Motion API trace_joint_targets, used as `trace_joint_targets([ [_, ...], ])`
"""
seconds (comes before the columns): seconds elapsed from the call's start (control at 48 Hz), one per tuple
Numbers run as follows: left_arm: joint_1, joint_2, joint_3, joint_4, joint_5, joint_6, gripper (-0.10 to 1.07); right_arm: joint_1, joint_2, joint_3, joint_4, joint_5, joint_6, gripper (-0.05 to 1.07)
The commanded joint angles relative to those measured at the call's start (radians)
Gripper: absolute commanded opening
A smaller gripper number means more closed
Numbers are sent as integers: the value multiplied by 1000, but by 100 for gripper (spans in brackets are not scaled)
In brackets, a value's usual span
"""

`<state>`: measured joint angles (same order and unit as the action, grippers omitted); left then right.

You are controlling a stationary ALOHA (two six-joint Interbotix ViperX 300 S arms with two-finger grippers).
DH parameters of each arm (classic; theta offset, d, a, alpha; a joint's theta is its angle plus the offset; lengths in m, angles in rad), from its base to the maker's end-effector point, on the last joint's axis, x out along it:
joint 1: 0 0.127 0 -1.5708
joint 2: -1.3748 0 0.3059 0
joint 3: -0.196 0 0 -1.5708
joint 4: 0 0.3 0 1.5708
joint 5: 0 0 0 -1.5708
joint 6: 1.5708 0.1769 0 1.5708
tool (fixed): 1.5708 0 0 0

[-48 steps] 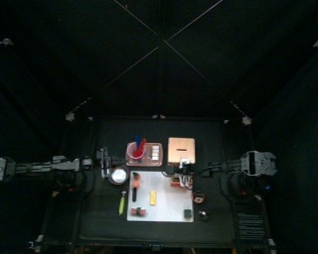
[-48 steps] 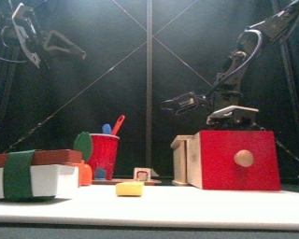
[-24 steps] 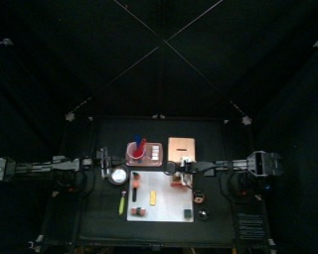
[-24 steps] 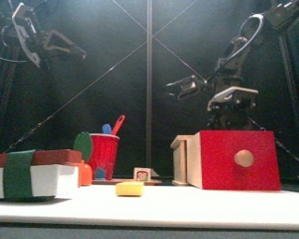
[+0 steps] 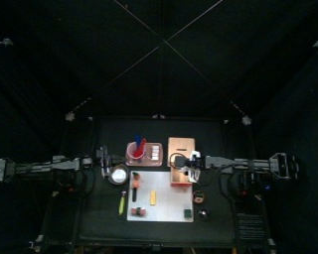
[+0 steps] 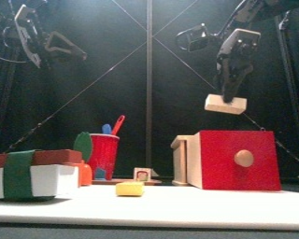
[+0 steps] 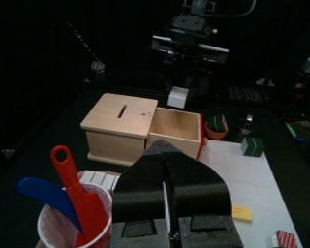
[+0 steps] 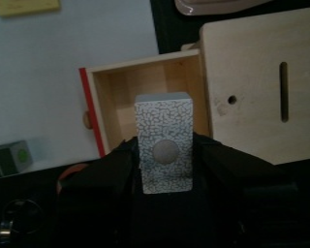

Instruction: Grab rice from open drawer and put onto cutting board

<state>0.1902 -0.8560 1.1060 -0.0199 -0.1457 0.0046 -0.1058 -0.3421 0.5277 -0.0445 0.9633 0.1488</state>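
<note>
While you look across the table from the front, your left gripper (image 6: 40, 42) hangs high at the far left, well apart from everything; its jaws look pressed together in its own wrist view. Under it on the cutting board (image 6: 177, 207) you see a white block with a green band (image 6: 30, 175) and a small yellow piece lying flat near the middle, and behind the board a red cup (image 6: 104, 154) holding a blue and a red utensil.

Further right stands the light wooden box (image 7: 119, 124) with a slot in its top. Its drawer (image 8: 147, 92) is pulled out, with a red front face (image 6: 238, 160) and a round knob on it.

Above the drawer, your right gripper (image 8: 166, 155) is high in the air and pinches the rice (image 8: 165, 140), a pale speckled block. The block is clear of the drawer, not touching it. From the top view, this gripper (image 5: 183, 164) is over the box side, just beside the far edge of the white board.
</note>
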Motion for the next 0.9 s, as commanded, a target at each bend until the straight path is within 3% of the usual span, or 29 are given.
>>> trace_joint_targets([
  [0.0, 5, 2, -29, 9, -5, 0, 2, 38, -21, -44, 40, 28, 123, 61],
  [0.271, 17, 3, -21, 9, -5, -2, 2, 176, 35, -54, -2, 40, 678, 61],
  [0.583, 21, 3, -25, -9, -5, -3, 2, 310, 155, -58, -89, -94, 1330, 61],
  [0.75, 21, 3, -14, -9, -3, -3, 2, 351, 249, -98, -141, -173, 1566, 61],
  [0.875, 21, 3, -12, -11, -14, -5, 2, 374, 330, -146, -166, -167, 1663, 61],
])
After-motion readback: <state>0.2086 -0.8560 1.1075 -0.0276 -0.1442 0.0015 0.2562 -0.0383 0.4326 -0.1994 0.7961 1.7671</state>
